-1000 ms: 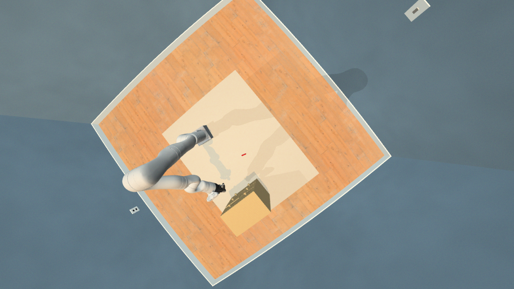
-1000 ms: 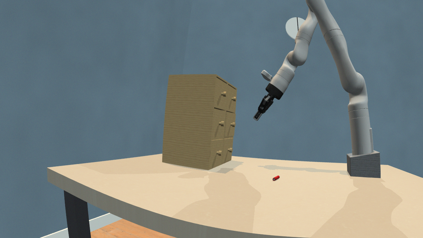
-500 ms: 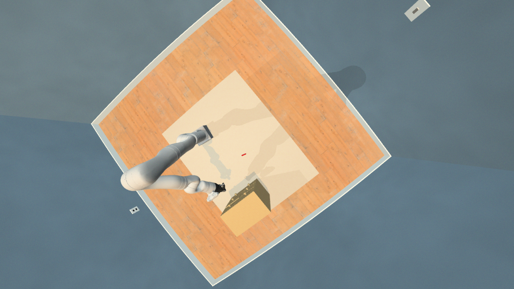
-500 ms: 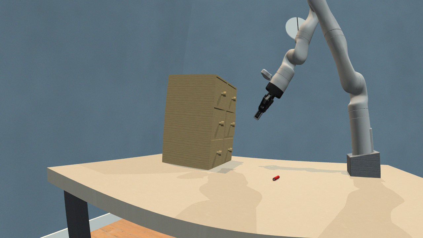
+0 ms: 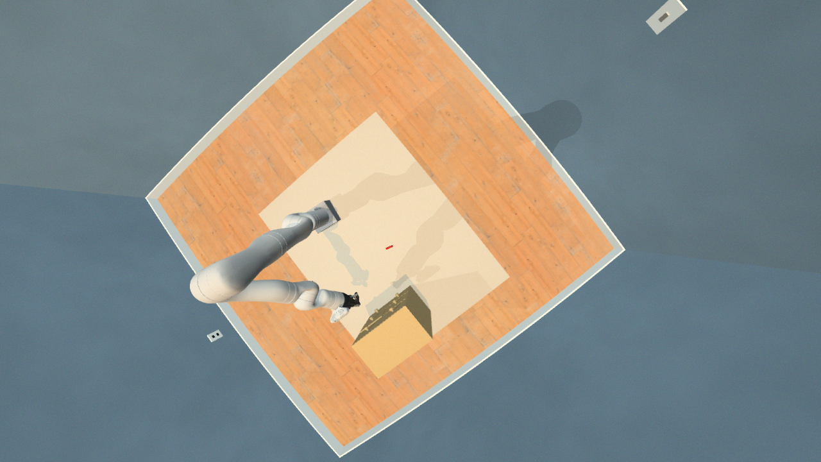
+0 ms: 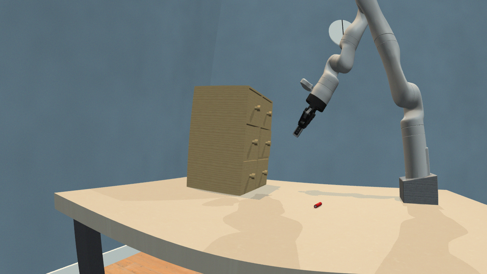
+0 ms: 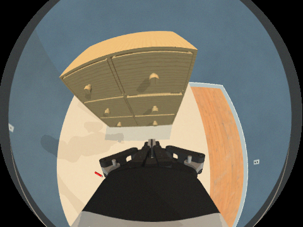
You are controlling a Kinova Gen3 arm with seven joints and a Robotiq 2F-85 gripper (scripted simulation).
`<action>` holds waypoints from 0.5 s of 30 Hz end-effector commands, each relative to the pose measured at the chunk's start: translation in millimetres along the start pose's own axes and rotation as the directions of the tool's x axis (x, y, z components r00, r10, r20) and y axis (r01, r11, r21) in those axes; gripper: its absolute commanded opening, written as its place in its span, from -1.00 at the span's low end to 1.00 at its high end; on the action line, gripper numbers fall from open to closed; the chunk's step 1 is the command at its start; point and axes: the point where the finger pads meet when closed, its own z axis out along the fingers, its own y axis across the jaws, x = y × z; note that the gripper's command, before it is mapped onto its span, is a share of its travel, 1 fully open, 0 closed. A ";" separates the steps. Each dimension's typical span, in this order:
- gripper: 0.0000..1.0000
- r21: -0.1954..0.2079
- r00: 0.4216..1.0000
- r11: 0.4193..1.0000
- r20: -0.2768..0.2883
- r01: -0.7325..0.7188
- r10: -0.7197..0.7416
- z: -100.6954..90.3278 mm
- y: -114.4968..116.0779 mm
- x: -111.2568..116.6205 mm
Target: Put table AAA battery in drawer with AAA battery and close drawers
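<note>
A small wooden chest (image 5: 396, 335) (image 6: 221, 136) (image 7: 135, 84) with two columns of three drawers stands on the table (image 6: 170, 211). All drawers look pushed in, each with a small knob. A red AAA battery (image 5: 389, 247) (image 6: 317, 204) (image 7: 98, 174) lies on the table in front of the chest. My gripper (image 5: 355, 299) (image 6: 297, 133) (image 7: 152, 143) is shut and empty. It hangs in the air in front of the chest's drawer fronts, at about the height of the middle row, apart from them.
The arm's grey base block (image 5: 327, 217) (image 6: 418, 189) stands near the table's edge. The chest sits near a table corner. Wooden floor (image 5: 459, 143) lies around the table.
</note>
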 end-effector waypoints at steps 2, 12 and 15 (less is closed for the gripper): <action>-1.00 -0.013 1.000 1.000 0.007 -0.009 0.009 -3.6 8.7 1.7; -1.00 -0.007 1.000 1.000 0.017 -0.009 0.009 -5.4 7.0 1.5; -1.00 -0.006 1.000 1.000 0.021 -0.009 0.009 -6.1 6.6 1.3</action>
